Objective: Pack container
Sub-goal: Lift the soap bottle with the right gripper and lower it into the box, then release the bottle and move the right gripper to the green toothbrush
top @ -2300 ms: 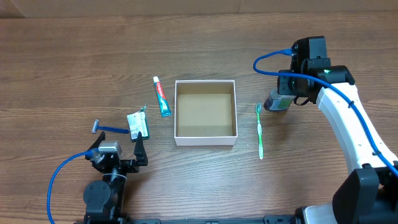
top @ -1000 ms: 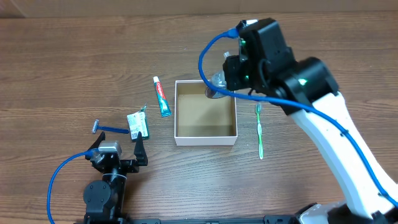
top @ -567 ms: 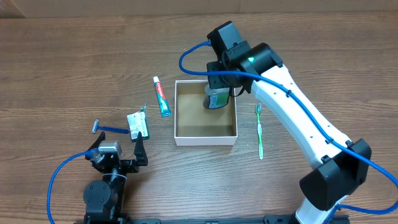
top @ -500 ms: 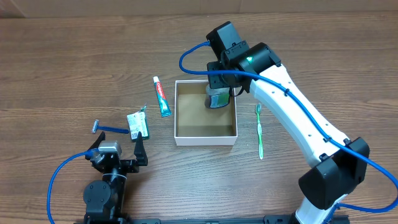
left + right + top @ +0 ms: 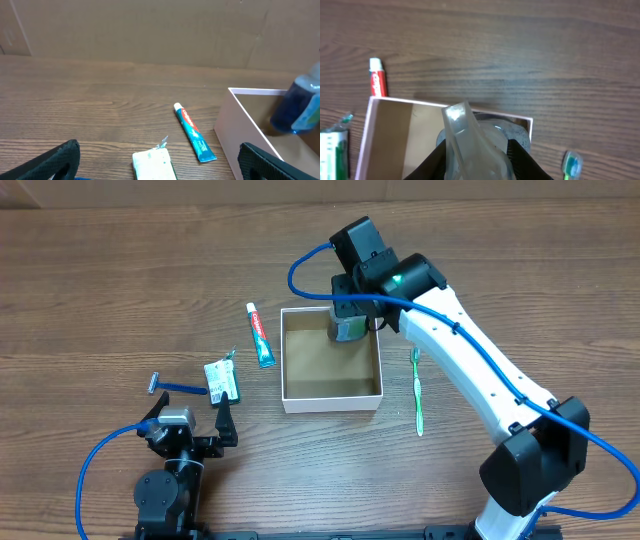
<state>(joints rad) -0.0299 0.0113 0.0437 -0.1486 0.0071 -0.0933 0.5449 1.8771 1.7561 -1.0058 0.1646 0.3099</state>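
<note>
Overhead, the right gripper (image 5: 479,159) hangs over one corner of the container (image 5: 330,404), closed on a small bottle (image 5: 347,330) held between its fingers and sunk below the white rim; whether the bottle's base touches the brown floor cannot be told. The step in hand looks like setting down the first item, since nothing else shows inside the box. The next move probably calls for lowering until the bottle rests, spreading the fingers, and rising straight up so that neither finger catches the wall just beside it. The left gripper (image 5: 190,425) sits spread wide and empty, well apart from the box, on the far side of it from the right gripper. By count there is one container, directly beneath the right gripper; one bottle, in its grasp; one toothbrush (image 5: 418,392), on the surface just outside the box wall, back toward that arm's base; one toothpaste tube (image 5: 260,336), beyond the opposite wall from the right gripper; one green and white packet (image 5: 222,380) and one blue razor (image 5: 176,387), both just ahead of the left gripper. Four loose things are thus left to pack. The toothbrush appears the nearest to fetch, though its length may demand careful alignment inside the box.
</note>
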